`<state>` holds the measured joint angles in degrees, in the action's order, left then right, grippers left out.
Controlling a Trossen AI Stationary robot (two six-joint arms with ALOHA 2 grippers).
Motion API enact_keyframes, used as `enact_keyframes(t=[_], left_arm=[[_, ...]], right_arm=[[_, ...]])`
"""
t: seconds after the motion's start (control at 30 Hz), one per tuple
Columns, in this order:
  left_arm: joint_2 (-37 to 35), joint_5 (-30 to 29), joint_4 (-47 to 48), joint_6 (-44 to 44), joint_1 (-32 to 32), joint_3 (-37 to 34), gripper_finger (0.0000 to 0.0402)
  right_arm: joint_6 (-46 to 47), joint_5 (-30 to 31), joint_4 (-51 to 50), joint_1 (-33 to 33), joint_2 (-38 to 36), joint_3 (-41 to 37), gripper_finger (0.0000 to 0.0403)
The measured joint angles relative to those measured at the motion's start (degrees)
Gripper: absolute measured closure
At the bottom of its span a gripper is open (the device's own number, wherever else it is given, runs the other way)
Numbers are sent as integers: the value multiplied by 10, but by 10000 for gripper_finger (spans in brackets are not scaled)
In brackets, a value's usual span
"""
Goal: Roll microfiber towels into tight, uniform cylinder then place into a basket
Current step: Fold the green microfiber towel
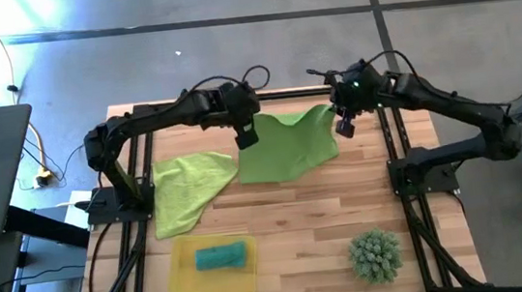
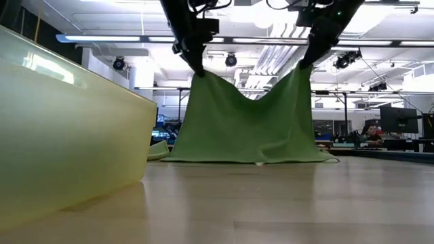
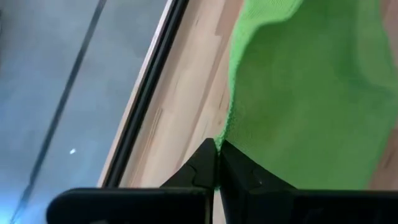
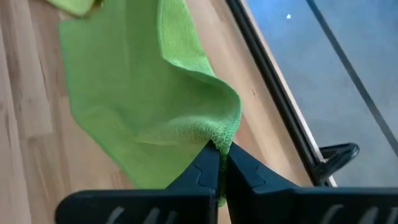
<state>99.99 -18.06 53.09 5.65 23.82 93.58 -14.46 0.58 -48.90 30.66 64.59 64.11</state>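
Observation:
A bright green towel (image 1: 285, 145) hangs between my two grippers over the far middle of the table, and its top edge sags between them (image 2: 254, 95). My left gripper (image 1: 245, 134) is shut on the towel's left upper corner. My right gripper (image 1: 344, 124) is shut on its right upper corner. A second, paler green towel (image 1: 188, 188) lies crumpled flat on the table to the left. The yellow basket (image 1: 182, 276) sits at the near left, and a rolled teal towel (image 1: 222, 257) lies in it. My left gripper (image 3: 217, 144) pinches the towel's corner edge (image 3: 227, 132) between its two fingertips, slanting down from above. The cloth hangs below the fingers, and its lower edge (image 2: 224, 160) rests on the table. My right gripper (image 4: 222, 149) pinches the opposite corner, at the hemmed edge (image 4: 225, 138), between its two fingertips, slanting down from above. The towel hangs slack from that corner, and its lower part (image 2: 298, 157) lies on the table.
A spiky green ball-shaped plant (image 1: 375, 256) stands at the near right. The black frame rails (image 1: 397, 141) run along the table's sides and far edge. Bare wood (image 1: 308, 219) lies between the hanging towel and the near edge. The basket wall (image 2: 61, 129) fills the low view's left.

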Motion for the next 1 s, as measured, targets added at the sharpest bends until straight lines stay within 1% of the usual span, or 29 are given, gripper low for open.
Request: enact_keyframes(t=[0.1,0.23,0.4,0.53,0.63,0.77,0.83,0.93,1.0], left_arm=[[0,37,-22,18,19,0,401],[0,56,-49,38,45,0,401],[-1,57,-88,51,84,0,401],[-7,37,-138,51,121,1,401],[-13,26,-164,50,143,0,401],[-35,24,-182,45,148,0,401],[-45,24,-177,44,143,0,401],[-54,24,-149,35,125,0,401],[-52,24,-108,17,106,-2,401]], right_arm=[[-39,-7,-7,16,30,20,403],[-77,-6,-12,48,73,49,403],[-113,-4,-11,101,113,93,403],[-117,35,-13,133,143,148,403],[-153,54,-29,144,166,200,403],[-210,52,-52,140,184,258,403],[-219,51,-75,134,187,272,403],[-202,40,-110,127,182,267,403],[-169,4,-132,123,171,240,403]])
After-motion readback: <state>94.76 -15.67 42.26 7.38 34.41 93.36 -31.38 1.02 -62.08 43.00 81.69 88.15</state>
